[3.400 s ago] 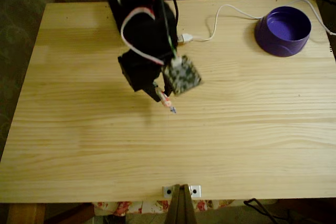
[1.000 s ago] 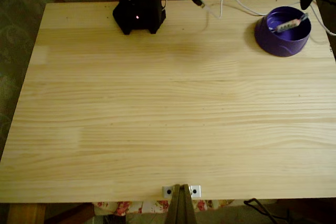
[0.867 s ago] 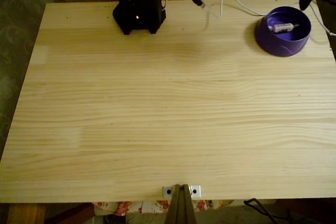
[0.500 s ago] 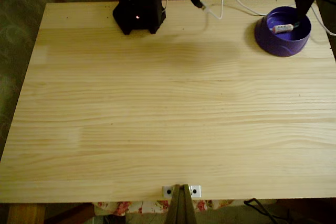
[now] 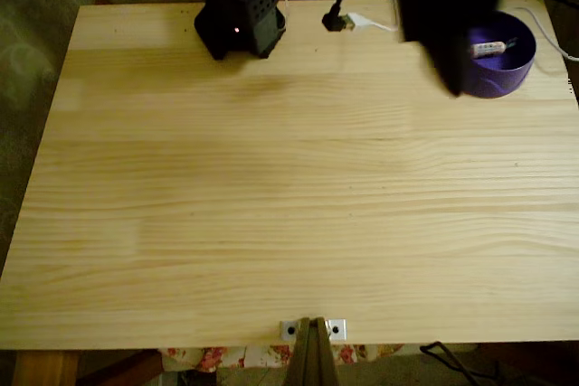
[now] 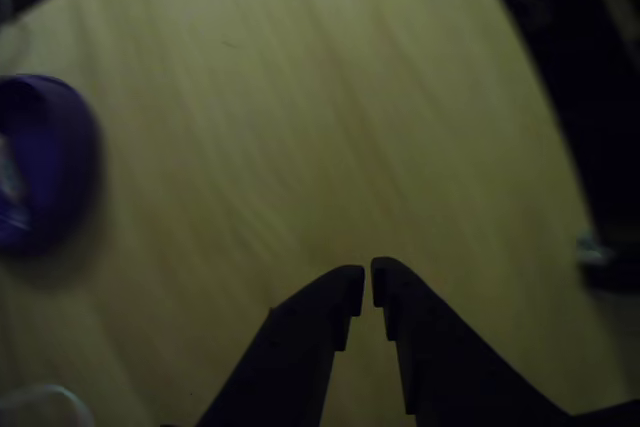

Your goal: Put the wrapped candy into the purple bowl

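One wrapped candy inside purple bowl, table corner.

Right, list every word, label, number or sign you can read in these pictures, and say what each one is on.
No text can be read.
The wrapped candy, lying in the purple bowl in the fixed view, has pink-red marks: too small and blurred to read.
The black arm base shows a small red light, no lettering.
The gripper bears no markings.
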